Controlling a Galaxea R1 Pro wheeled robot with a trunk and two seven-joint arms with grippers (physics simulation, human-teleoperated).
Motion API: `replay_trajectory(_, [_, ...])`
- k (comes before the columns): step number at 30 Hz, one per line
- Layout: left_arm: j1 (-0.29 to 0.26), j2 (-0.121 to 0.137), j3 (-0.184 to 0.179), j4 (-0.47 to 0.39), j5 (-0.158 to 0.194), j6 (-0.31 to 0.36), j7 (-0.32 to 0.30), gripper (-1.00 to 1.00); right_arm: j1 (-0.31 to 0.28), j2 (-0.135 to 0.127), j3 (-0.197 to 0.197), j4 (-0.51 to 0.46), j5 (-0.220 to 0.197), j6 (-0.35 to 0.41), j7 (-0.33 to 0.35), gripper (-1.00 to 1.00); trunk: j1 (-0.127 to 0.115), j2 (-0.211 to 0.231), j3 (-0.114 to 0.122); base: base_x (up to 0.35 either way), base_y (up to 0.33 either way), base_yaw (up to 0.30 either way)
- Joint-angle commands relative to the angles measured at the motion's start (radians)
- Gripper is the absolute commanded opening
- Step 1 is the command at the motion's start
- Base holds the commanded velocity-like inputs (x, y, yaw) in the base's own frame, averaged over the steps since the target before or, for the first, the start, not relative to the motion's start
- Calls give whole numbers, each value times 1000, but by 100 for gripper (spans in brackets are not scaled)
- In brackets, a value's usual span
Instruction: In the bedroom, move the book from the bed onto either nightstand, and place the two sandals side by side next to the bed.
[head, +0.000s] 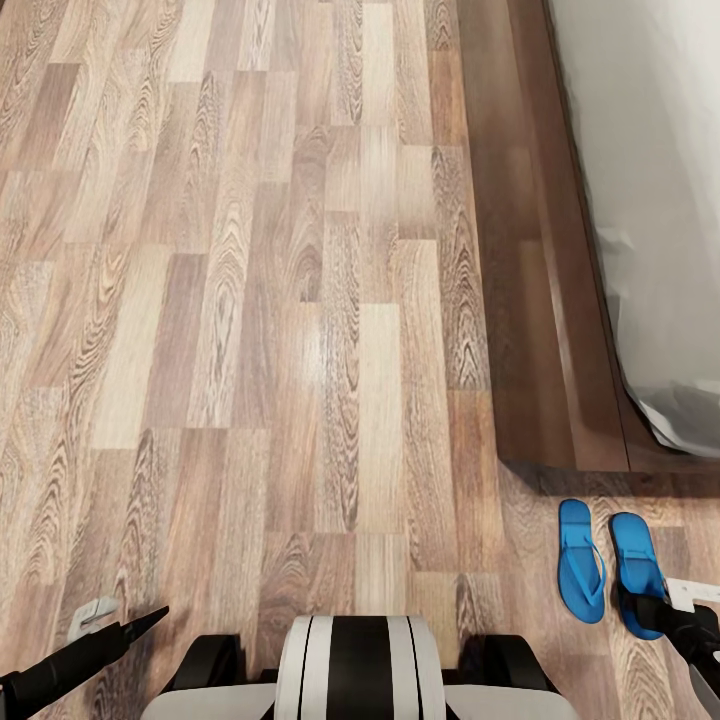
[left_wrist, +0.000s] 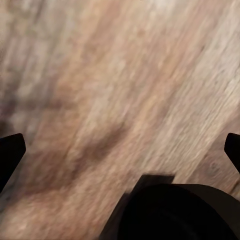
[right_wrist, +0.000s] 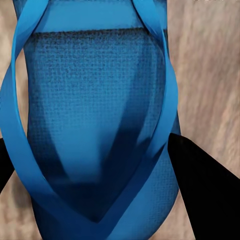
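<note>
Two bright blue sandals lie side by side on the wood floor just past the corner of the bed's dark frame: the left sandal and the right sandal. My right gripper is at the right sandal's near end. In the right wrist view, its fingers stand apart on either side of that sandal, so it is open and not shut on it. My left gripper hangs low over bare floor, open and holding nothing. The pale grey mattress shows at the right. The book and the nightstand are out of view.
Wide brown wood-plank floor stretches ahead and to the left. The bed's frame runs along the right side. My white and black trunk fills the bottom middle of the head view.
</note>
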Motion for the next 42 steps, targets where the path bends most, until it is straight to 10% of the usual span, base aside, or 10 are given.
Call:
replay_trajectory(1, [-1,0,8,-1,-8,11,-7,100,0,0,-1,1,-11,-3,5,-100,0,0,0,0,0,0])
replay_trajectory(4, [-1,0,8,-1,-8,11,-7,100,0,0,-1,1,-11,-3,5,-100,0,0,0,0,0,0])
replay_trajectory(5, [-1,0,8,-1,-8,11,-7,100,0,0,-1,1,-11,-3,5,100,0,0,0,0,0,0])
replay_trajectory(26, [-1,-1,8,-1,-8,11,-7,100,0,0,-1,1,-11,-3,5,100,0,0,0,0,0,0])
replay_trajectory(42, [-1,-1,7,-1,-8,11,-8,100,0,0,-2,1,-11,-3,5,100,-7,4,61,0,0,0])
